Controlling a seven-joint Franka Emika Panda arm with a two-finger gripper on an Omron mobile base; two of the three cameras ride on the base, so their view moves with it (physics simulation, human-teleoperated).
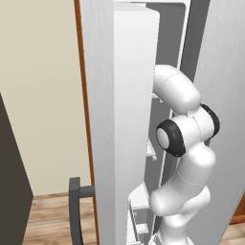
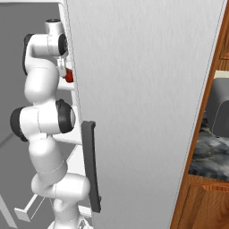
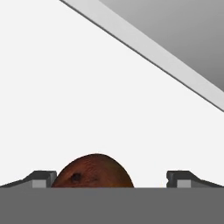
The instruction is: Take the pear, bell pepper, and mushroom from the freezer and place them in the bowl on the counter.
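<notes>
Inside the open freezer (image 2: 18, 53), my gripper (image 2: 64, 67) reaches over a white shelf (image 2: 67, 87). A small glossy red bell pepper (image 2: 69, 76) sits on that shelf right at the hand. In the hand view its rounded red-brown top (image 3: 94, 171) rises between my fingertips (image 3: 43, 178), closer to the left one. The gripper (image 3: 111, 180) is open, with its tips wide apart and a clear gap on the right of the pepper. The pear, the mushroom and the bowl are out of view.
The freezer's open door (image 1: 136, 105) stands close on the arm's left, and the wider grey fridge door (image 2: 143, 89) with its dark handle (image 2: 91, 165) on the right. White drawers (image 2: 31, 205) sit below. The dark marbled counter (image 2: 208, 152) lies far right over wooden cabinets.
</notes>
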